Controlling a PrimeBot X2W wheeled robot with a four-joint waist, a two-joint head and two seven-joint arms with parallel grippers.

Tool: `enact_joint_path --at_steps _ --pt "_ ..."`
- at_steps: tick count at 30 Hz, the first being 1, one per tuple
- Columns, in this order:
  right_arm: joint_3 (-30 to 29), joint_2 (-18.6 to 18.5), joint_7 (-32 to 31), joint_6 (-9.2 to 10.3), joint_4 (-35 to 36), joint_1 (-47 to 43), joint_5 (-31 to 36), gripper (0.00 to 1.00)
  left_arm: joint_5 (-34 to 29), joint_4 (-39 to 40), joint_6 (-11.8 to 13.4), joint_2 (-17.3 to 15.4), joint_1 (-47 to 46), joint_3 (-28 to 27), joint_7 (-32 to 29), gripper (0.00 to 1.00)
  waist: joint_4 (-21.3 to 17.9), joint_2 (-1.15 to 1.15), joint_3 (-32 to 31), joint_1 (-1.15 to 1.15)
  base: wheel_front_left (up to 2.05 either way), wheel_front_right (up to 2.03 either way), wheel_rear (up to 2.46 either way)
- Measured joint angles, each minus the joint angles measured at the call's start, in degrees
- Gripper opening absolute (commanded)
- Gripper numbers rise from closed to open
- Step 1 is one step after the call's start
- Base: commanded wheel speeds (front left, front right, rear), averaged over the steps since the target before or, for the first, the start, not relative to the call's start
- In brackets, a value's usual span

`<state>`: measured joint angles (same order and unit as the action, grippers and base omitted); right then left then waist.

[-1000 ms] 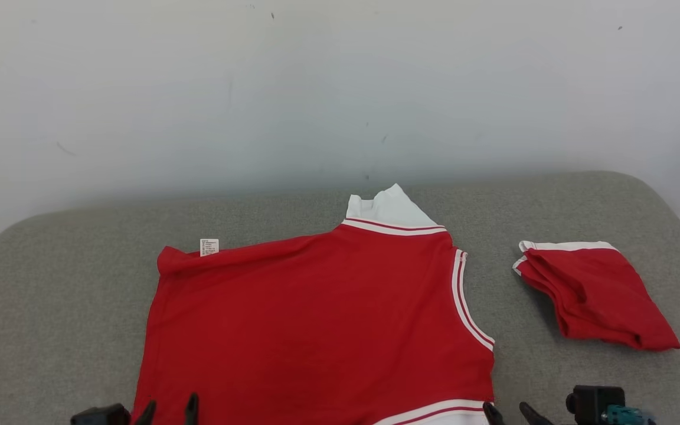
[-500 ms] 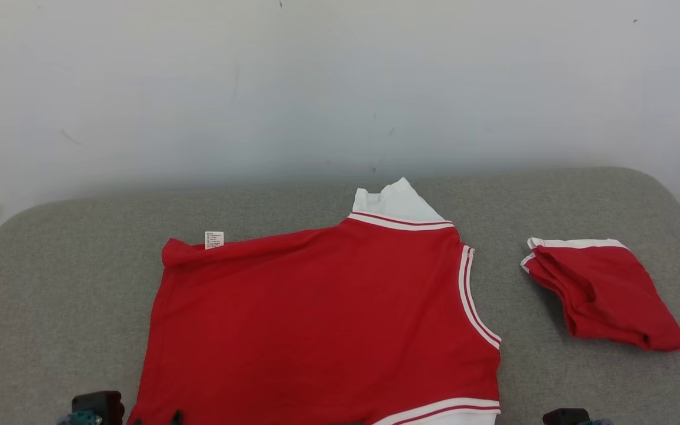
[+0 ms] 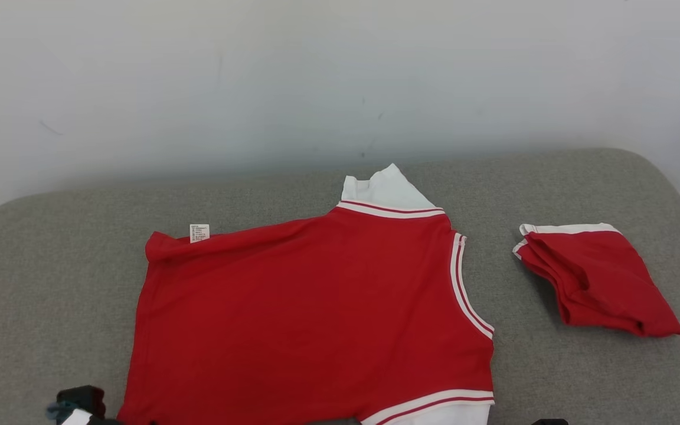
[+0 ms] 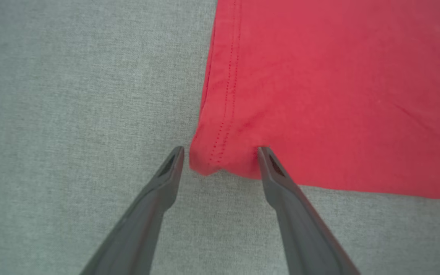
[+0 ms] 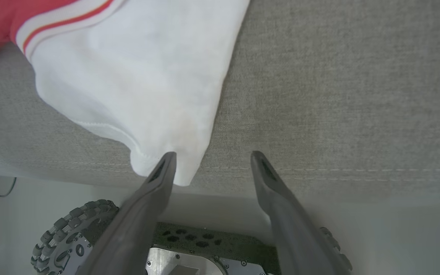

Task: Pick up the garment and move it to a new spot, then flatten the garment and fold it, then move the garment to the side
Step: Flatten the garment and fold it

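Garment of red knit cloth with white striped trim [image 3: 316, 313], spread flat on grey woven upholstered surface [image 3: 51, 265], its hemmed red corner lying right between the wide-spread fingers of the left gripper [image 4: 220, 149], one fingertip at the cloth, the other on bare grey weave just beside it. Right gripper [image 5: 213, 154] likewise gaping and holding nothing, tip of the garment's white sleeve [image 5: 128, 76] draped over the surface's front edge against one finger, knobbly grey robot wheel [image 5: 63, 236] below. Farther beyond the right gripper, well apart from the spread garment, smaller folded red cloth bundle with white edge [image 3: 600, 283].
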<state>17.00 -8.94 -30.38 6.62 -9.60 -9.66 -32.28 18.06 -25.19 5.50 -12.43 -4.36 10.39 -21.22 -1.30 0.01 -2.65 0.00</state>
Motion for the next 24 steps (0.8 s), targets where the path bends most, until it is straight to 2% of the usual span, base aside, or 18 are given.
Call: enact_joint_path --at_steps 7,24 --pt "-0.3 0.11 -0.9 0.02 -1.2 0.3 0.16 1.0 0.0 -1.55 -0.56 2.86 -1.12 2.31 -0.94 1.0 0.21 0.0 1.11 0.0 0.0 0.0 0.0" --pt "-2.7 2.69 2.24 0.49 -3.07 4.33 3.15 0.99 -0.37 -3.92 -1.97 3.26 -3.25 3.13 0.62 1.0 1.67 -0.01 2.54 0.0 0.0 0.0 0.0"
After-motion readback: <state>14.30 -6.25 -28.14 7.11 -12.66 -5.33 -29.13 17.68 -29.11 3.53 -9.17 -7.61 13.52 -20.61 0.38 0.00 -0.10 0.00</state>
